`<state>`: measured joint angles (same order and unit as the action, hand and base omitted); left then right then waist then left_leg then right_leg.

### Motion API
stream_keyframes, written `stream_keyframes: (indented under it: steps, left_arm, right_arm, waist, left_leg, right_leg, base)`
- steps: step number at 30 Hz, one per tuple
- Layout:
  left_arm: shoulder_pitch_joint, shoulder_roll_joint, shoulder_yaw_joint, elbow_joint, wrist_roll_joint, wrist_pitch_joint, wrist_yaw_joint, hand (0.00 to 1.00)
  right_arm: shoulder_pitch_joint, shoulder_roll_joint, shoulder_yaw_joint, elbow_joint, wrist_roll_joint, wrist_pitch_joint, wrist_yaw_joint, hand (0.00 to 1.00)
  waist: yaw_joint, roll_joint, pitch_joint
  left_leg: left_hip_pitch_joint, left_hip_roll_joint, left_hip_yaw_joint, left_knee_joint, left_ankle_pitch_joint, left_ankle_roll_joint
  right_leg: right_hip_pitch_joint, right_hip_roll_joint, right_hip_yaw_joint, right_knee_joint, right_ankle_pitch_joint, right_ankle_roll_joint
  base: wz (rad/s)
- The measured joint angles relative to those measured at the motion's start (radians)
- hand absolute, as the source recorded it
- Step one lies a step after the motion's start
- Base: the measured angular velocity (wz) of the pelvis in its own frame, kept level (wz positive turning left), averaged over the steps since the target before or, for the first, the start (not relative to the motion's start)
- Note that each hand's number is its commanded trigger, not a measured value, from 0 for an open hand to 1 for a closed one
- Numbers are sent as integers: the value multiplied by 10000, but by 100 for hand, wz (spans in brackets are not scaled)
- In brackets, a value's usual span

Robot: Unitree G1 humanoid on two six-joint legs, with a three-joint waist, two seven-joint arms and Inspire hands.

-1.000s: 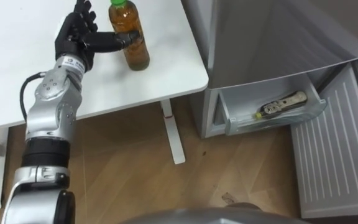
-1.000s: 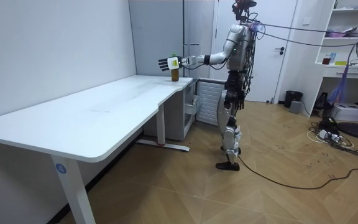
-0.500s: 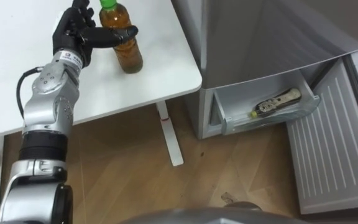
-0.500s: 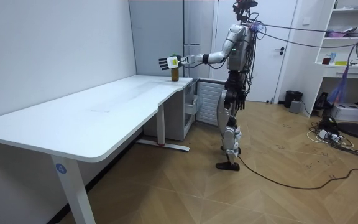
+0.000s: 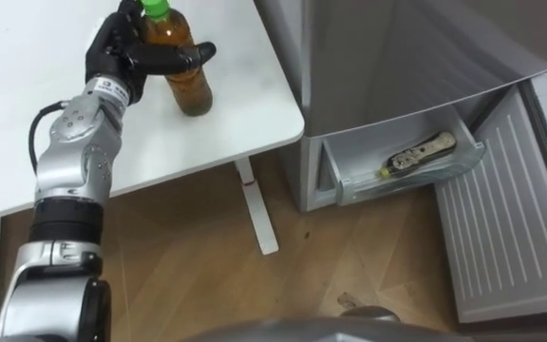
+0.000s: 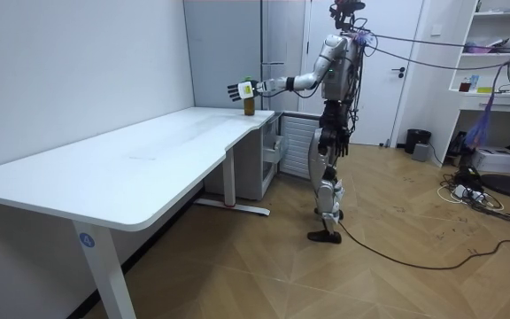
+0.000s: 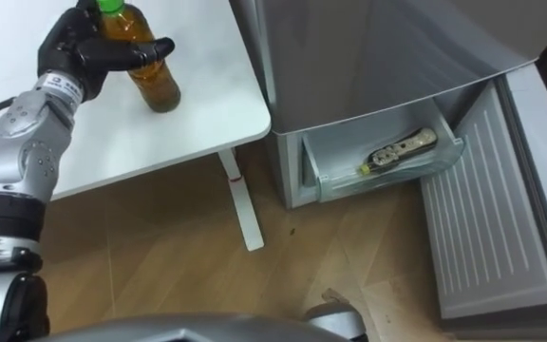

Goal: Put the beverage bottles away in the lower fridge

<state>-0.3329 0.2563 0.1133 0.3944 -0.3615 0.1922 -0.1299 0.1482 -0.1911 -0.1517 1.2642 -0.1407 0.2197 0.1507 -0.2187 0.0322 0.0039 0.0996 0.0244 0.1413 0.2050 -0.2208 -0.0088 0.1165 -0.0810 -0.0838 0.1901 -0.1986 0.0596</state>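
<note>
Amber-brown tea fills the green-capped bottle (image 5: 191,88), which stands on the white bench (image 5: 27,104) near the bench's corner, its base on the top. The left hand (image 5: 120,59) is open at the bottle's upper half, the thumb across the front and the rest held out straight behind it, not yet gripping it. The arm reaches in over the bench's edge from the lower left.

Just beside the bench's end stands the grey fridge (image 5: 397,57). Its lower drawer (image 5: 402,182) is pulled out, below the level of the bench top, and a second bottle (image 5: 422,154) lies on its side inside it. Further from the bench, the lower fridge door (image 5: 501,237) is swung open, its ribbed inner face up towards the camera.

In the room view the robot stands upright on the wooden floor (image 6: 264,275) off the bench's far end, the left arm stretched out level over the bench corner to the bottle.
</note>
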Motion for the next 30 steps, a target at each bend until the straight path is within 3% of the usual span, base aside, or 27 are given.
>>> stream_keyframes:
  steps: [1,10,16,23,30]
  left_arm:
    - [0,0,0,3,0,3,-35,100]
    - [0,44,-4,3,10,33,-268,100]
    - [3,44,-107,19,35,57,-395,100]
    - [9,43,-403,19,40,373,-415,100]
    - [4,45,-396,16,22,373,-332,100]
  right_arm:
    - [8,0,-1,0,-1,0,-1,0]
    - [-32,-1,-5,-16,-32,5,-82,0]
    - [-69,-5,-10,-14,-44,-2,-85,0]
    - [-60,-5,-21,-18,-222,2,-81,0]
    - [-77,-13,-2,-82,-181,-13,-53,0]
  waist:
    - [-12,4,-1]
    - [-211,133,-6]
    - [-245,136,-8]
    - [-268,133,8]
    - [-225,88,34]
  left_leg:
    - [-1,0,0,-2,0,0]
    - [-20,11,31,-12,-20,4]
    - [-16,13,112,-21,-20,4]
    - [-26,19,163,-75,-20,5]
    - [1,18,179,-64,-16,5]
  right_leg:
    - [3,1,0,1,0,0]
    - [-67,2,29,141,2,-1]
    - [-105,5,93,153,2,-1]
    - [-154,8,95,148,2,-1]
    - [-189,8,123,142,2,-1]
  base:
    - [0]
    - [-1]
    - [-3]
    - [0]
    - [0]
